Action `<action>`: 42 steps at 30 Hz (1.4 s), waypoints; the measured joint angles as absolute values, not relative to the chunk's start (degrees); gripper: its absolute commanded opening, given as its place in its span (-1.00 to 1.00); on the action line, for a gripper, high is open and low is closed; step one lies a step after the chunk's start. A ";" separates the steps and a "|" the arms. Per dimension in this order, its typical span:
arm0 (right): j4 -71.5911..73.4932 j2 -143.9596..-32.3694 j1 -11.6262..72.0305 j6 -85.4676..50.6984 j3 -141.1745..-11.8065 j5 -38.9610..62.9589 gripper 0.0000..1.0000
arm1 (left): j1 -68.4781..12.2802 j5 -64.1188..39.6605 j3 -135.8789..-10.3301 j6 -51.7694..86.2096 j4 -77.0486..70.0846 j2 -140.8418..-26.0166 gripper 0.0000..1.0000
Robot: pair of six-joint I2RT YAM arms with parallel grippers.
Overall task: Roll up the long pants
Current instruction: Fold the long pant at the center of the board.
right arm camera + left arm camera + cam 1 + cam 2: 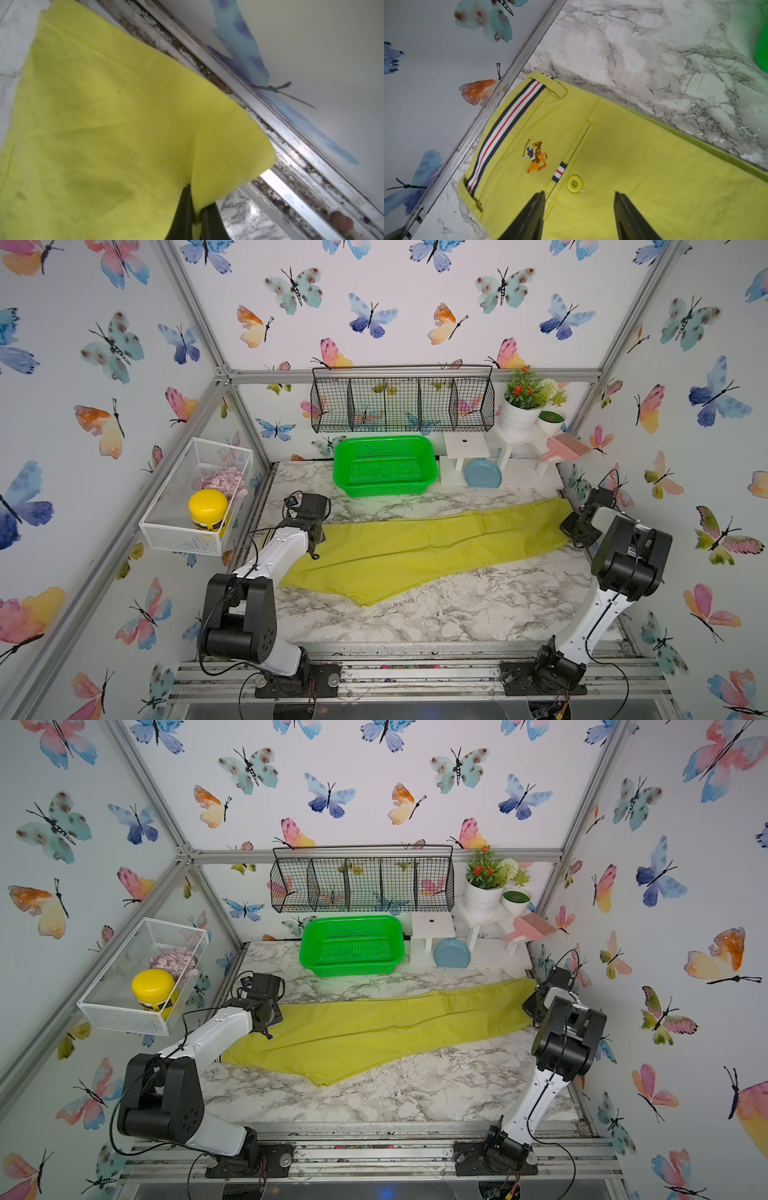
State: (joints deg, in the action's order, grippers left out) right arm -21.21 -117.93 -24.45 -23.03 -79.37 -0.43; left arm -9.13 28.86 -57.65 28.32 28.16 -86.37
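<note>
Yellow-green long pants [415, 547] lie flat. Right claw [195, 199] pinches their end; roll slowly, evenly toward the open left claw [579, 193].

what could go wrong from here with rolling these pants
The right gripper pinches only a corner of the pants, so the fabric may slip out or roll up crooked. The left gripper is open over the waistband, holding nothing, so the pants might drag across the table.

On table [457, 610], long pants [415, 549] before basket [386, 489].
</note>
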 measured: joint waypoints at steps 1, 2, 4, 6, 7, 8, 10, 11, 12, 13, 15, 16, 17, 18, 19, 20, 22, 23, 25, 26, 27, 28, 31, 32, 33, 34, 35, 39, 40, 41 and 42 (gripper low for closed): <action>-20.71 -117.64 -24.47 -22.92 -78.94 0.23 -0.94 | -9.13 28.86 -57.65 28.32 28.16 -86.37 0.17; -20.10 -117.08 -24.47 -22.87 -78.19 1.32 -0.94 | -9.13 28.82 -57.65 28.32 28.14 -86.37 0.16; -20.01 -115.68 -24.25 -22.90 -76.64 3.95 -0.94 | -9.13 28.47 -57.65 28.32 28.10 -86.37 0.17; -21.28 -113.75 -23.51 -22.92 -75.83 6.85 -0.94 | -9.19 28.01 -57.63 28.32 28.03 -86.37 0.16; -21.87 -112.66 -23.00 -22.94 -75.94 8.16 -0.94 | -9.39 27.86 -57.63 28.34 27.94 -86.37 0.16; -22.44 -111.44 -22.39 -22.94 -76.36 9.41 -0.94 | -9.63 27.59 -57.63 28.34 27.81 -86.37 0.16; -23.57 -108.81 -21.47 -22.96 -78.22 11.68 -0.94 | -10.68 26.81 -57.63 28.29 27.49 -86.37 0.17; -24.03 -107.48 -21.10 -23.00 -79.59 12.56 -0.94 | -11.66 26.24 -57.65 28.23 27.33 -86.37 0.16; -24.45 -106.10 -20.67 -23.00 -81.25 13.41 -0.94 | -12.53 25.32 -57.80 28.10 27.27 -86.46 0.16; -24.75 -105.01 -20.45 -23.00 -82.76 13.98 -0.94 | -13.23 24.56 -58.15 27.97 27.35 -86.65 0.16; -25.23 -102.91 -20.34 -23.03 -85.93 15.16 -0.94 | -15.40 20.62 -60.14 27.29 27.00 -87.72 0.17; -25.50 -101.86 -20.38 -23.05 -87.72 15.92 -0.94 | -16.62 18.04 -61.54 26.96 26.63 -88.53 0.17; -25.85 -101.12 -20.40 -23.11 -89.30 16.84 -0.94 | -17.80 15.46 -63.09 26.76 26.09 -89.36 0.17; -26.20 -100.55 -20.43 -23.35 -90.70 17.78 -0.95 | -18.79 12.71 -64.69 26.76 25.67 -90.24 0.18; -26.52 -100.07 -20.43 -23.59 -92.23 19.11 -0.94 | -20.08 9.41 -66.52 26.79 24.95 -91.59 0.18; -26.74 -99.74 -20.43 -24.03 -93.49 20.51 -0.94 | -21.30 5.87 -68.45 26.83 24.08 -93.12 0.18; -27.05 -99.37 -20.40 -24.82 -95.44 23.31 -0.95 | -23.64 0.40 -72.47 27.05 22.59 -96.57 0.18; -27.18 -99.31 -20.40 -25.36 -96.36 24.80 -0.95 | -25.30 -3.18 -75.31 27.33 21.87 -99.44 0.18; -27.44 -99.26 -20.40 -26.17 -97.65 27.31 -0.95 | -27.70 -8.23 -80.07 28.03 20.84 -104.51 0.17; -27.64 -99.26 -20.40 -26.57 -98.26 28.64 -0.95 | -29.12 -10.61 -82.52 28.40 20.32 -107.50 0.16; -27.70 -99.26 -20.40 -27.00 -98.76 29.85 -0.95 | -30.00 -12.23 -84.18 28.69 20.14 -109.47 0.16; -27.79 -99.24 -20.40 -27.46 -99.26 31.24 -0.95 | -31.38 -14.87 -86.61 29.06 20.10 -112.55 0.16; -27.66 -98.96 -20.40 -28.47 -100.14 34.48 -0.95 | -34.46 -20.62 -91.88 29.93 20.43 -119.09 0.16; -27.55 -98.74 -20.40 -28.82 -100.14 35.27 -0.95 | -35.75 -23.22 -94.11 30.24 20.71 -121.60 0.16; -27.49 -98.52 -20.40 -29.04 -100.14 36.12 -0.95 | -36.49 -25.02 -95.42 30.55 20.91 -122.91 0.16; -27.33 -98.39 -20.36 -29.32 -100.14 36.84 -0.95 | -37.21 -26.72 -96.77 30.79 20.99 -124.22 0.16; -27.14 -98.30 -20.29 -29.52 -100.12 37.50 -0.95 | -38.17 -28.73 -97.97 30.96 21.06 -125.40 0.16; -25.34 -97.84 -19.88 -31.11 -99.59 40.34 -0.95 | -40.86 -34.17 -101.73 31.35 21.50 -128.20 0.17; -24.67 -97.58 -19.77 -31.70 -99.15 41.04 -0.95 | -41.43 -35.44 -102.80 31.55 21.50 -129.10 0.17; -24.10 -97.36 -19.66 -32.25 -98.83 41.80 -0.95 | -41.85 -36.34 -103.66 31.68 21.52 -129.93 0.17; -23.35 -97.08 -19.51 -33.12 -98.43 42.70 -0.95 | -42.26 -37.50 -104.77 31.88 21.67 -131.09 0.17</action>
